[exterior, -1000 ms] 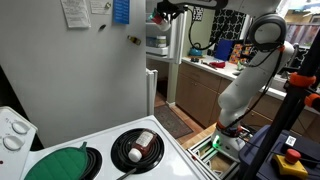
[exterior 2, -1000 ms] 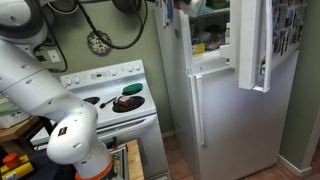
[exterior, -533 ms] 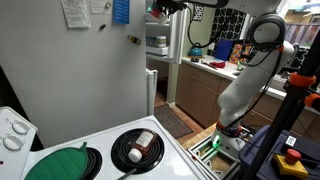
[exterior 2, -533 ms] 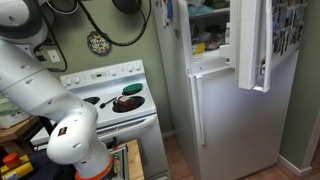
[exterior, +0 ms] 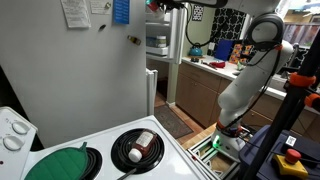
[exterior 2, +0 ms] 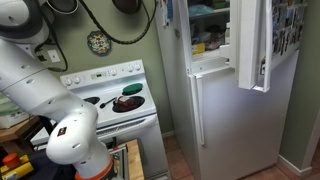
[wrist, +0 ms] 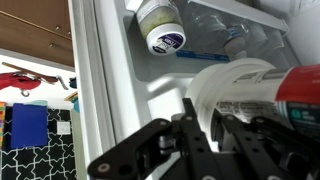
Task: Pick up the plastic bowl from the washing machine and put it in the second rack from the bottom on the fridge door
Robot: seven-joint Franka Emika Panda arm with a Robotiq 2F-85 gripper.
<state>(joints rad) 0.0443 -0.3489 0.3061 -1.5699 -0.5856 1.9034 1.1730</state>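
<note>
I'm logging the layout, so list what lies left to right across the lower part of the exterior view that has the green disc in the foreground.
White knobs → flat green disc → black round burner → robot arm.

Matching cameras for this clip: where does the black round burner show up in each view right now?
In an exterior view: black round burner at bottom centre, on the white appliance, right of the green disc.
In an exterior view: black round burner left of centre, on the same appliance top, below its knob panel.
Wrist view: not in it.
Shared landmark: the raised knob panel, seen in both exterior views.
</note>
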